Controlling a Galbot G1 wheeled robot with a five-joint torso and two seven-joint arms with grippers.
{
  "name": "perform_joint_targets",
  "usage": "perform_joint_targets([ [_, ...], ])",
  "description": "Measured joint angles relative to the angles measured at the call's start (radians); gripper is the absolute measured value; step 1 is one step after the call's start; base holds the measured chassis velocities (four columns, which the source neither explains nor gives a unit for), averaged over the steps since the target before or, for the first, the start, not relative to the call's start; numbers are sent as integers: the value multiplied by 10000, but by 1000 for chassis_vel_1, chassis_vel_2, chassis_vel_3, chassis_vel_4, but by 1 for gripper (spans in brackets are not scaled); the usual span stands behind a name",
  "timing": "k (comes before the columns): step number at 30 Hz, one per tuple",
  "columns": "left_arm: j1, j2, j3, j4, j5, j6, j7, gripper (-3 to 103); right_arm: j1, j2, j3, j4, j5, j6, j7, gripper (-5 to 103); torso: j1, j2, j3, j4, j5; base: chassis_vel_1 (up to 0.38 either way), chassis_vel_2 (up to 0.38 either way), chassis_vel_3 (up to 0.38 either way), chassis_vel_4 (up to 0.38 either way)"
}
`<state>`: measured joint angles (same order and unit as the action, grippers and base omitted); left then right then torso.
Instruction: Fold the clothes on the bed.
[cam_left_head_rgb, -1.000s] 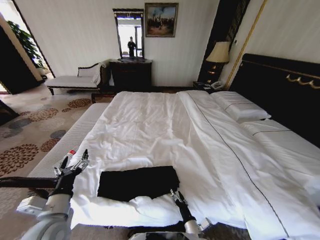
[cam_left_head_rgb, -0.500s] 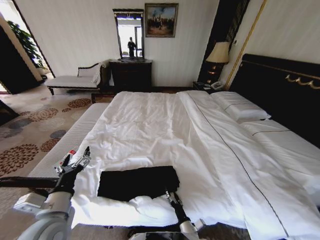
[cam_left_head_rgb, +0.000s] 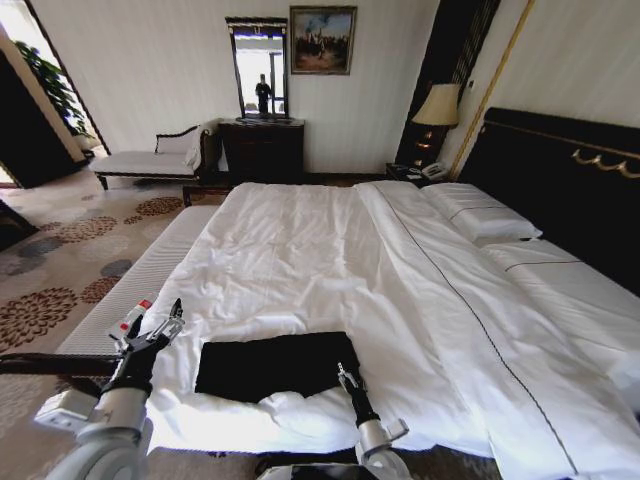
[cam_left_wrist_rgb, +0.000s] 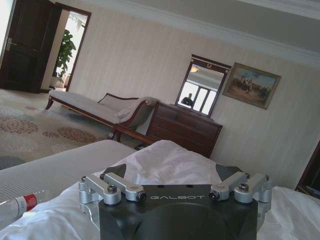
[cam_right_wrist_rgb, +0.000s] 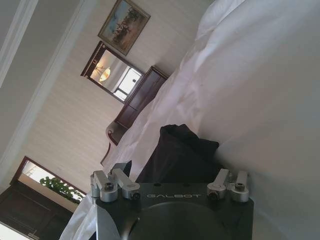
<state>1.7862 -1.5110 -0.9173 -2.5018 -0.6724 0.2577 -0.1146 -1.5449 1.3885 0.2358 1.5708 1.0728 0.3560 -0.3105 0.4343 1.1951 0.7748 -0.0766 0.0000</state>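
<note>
Squaring the black T-shirt near the bed's foot edge, open left end effector and apparently open right end effector should pinch only its corners.

The clothes are plain black, and the duvet of the bed is white (with one thin dark line). The headboard is dark, and the carpet is beige with brown flower patterns.
</note>
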Motion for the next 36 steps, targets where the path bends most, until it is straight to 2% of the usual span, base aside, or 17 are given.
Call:
perform_joint_targets([
  [1, 15, 0, -19, 2, 4, -16, 1, 100, -14, 18, -13, 4, -5, 0, -22, 78, 0, 0, 0, 0, 0, 0, 0, 0, 0],
  [4, 42, 22, -105, 6, 16, -87, 3, 100, -69, 27, -37, 37, -18, -9, -47, 61, 0, 0, 0, 1, -1, 0, 0, 0, 0],
  [5, 42, 22, -105, 6, 16, -87, 3, 100, -69, 27, -37, 37, -18, -9, -47, 61, 0, 0, 0, 1, -1, 0, 0, 0, 0],
  [6, 42, 47, -140, 7, 15, -94, 5, 100, -78, 2, -39, 73, -23, -44, -47, 56, 0, 0, -1, 1, -1, 0, 0, 0, 0],
  [7, 34, 82, -172, 8, 15, -97, 5, 100, -81, -47, -39, 118, -30, -103, -39, 56, 0, 0, -1, 2, 0, 0, 0, 0, 0],
  [9, -29, 148, -209, 9, 14, -103, 5, 100, -78, -216, -38, 234, -76, -286, -9, 46, 0, 0, -1, 2, 0, 0, 0, 0, 0],
  [10, -29, 148, -209, 9, 14, -103, 5, 100, -78, -216, -38, 234, -76, -286, -9, 46, 0, 0, -1, 2, 0, 0, 0, 0, 0],
  [13, -117, 170, -190, 12, 14, -104, 4, 100, 0, -517, -19, 310, -309, -547, -3, 29, 0, 0, -1, 2, 0, 0, 0, 0, 0],
  [16, -173, 171, -155, 14, 14, -104, 4, 100, 117, -679, 23, 329, -414, -637, 6, 24, 0, 0, 0, 3, 1, 0, 0, 0, 0],
  [19, -291, 258, -181, 15, -21, -104, 1, 100, 415, -915, 286, 568, -310, -671, 151, 7, 0, 0, 0, 4, 4, 0, 0, 0, 0],
  [22, -372, 347, -231, 16, -71, -104, -6, 100, 570, -1197, 522, 788, -95, -672, 237, 5, 0, 0, 0, 5, 5, 0, 0, 0, 0],
  [24, -460, 409, -260, 16, -133, -104, -13, 100, 754, -1832, 938, 1006, 196, -661, 252, 4, 0, -1, 0, 2, 5, 0, 0, 0, 0],
  [25, -460, 409, -260, 16, -133, -104, -13, 100, 754, -1832, 938, 1006, 196, -661, 252, 4, 0, -1, 0, 2, 5, 0, 0, 0, 0],
  [27, -546, 418, -257, 16, -154, -103, -20, 100, 865, -2783, 1555, 1088, 550, -618, 178, 4, 0, 0, 0, 3, 2, 0, 0, 0, 0],
  [30, -642, 418, -235, 17, -170, -104, -20, 100, 683, -3844, 2301, 1079, 1041, -539, -20, 4, 0, -1, 0, 3, 1, 0, 0, 0, 0],
  [36, -809, 473, -262, 41, -277, -99, -26, 100, 184, -4579, 3024, 668, 1165, -209, -790, 4, 0, -1, 0, -3, 3, 0, 0, 0, 0],
])
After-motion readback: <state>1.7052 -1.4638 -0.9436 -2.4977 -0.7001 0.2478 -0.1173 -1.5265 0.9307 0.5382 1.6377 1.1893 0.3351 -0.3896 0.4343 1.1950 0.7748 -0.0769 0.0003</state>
